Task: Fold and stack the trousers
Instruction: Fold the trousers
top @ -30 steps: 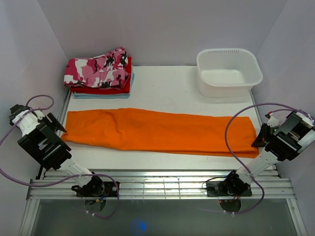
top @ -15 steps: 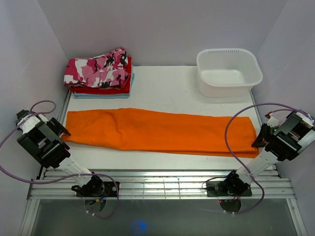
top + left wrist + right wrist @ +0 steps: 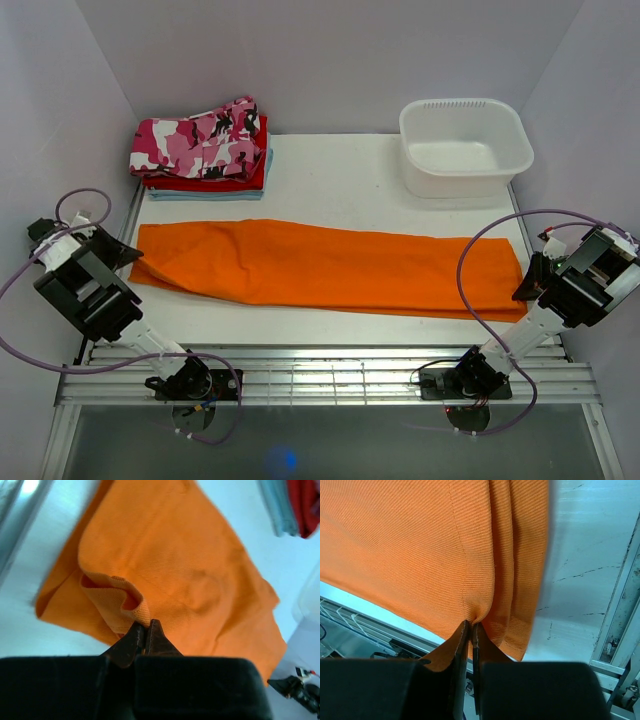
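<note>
Though unsure overhead, pincers [image 3: 146, 626] [image 3: 471, 625] on trousers [image 3: 330, 266]

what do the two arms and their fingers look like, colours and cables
The left arm and right arm have white links, blocky black housings and round black bases. A thin purple-grey cable loops along each. The left gripper and right gripper have black bodies with slim, dark brown fingers tapering to points.

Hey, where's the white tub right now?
In the top view, the white tub sits at the far right corner of the table, beyond the right end of the orange trousers and not touching them.
</note>
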